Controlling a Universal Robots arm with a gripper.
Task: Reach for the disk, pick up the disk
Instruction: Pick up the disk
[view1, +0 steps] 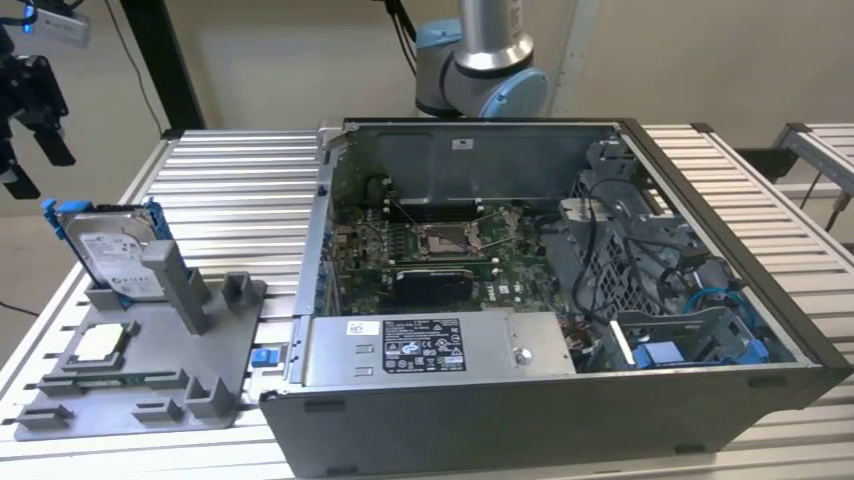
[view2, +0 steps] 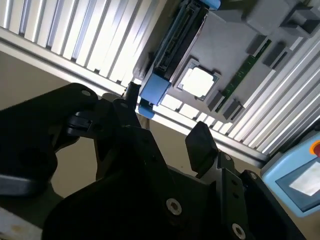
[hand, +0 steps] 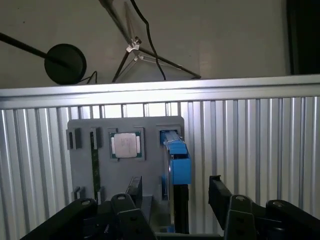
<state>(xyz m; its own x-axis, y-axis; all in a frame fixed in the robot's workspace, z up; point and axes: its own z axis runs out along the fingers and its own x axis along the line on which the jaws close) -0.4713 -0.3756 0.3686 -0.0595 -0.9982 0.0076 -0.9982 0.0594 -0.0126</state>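
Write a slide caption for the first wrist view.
Jaws open, the gripper hangs over the disk upright in its grey holder.

Plain beige wall (view1: 267, 60), ribbed aluminium table (view1: 227, 170); pale floor (hand: 225, 35), possibly concrete

You see: silver-grey flat rectangular hard disk (view1: 118, 252), white printed label, bright blue plastic bracket (view1: 54, 215). Matte grey plastic fixture tray (view1: 160, 385). Ribbed silver aluminium table (view1: 220, 190), striped grooves. Small square silver chip (view1: 102, 343). Your black gripper (hand: 174, 182). Dark grey metal computer case (view1: 534, 430), green motherboard (view1: 514, 290).
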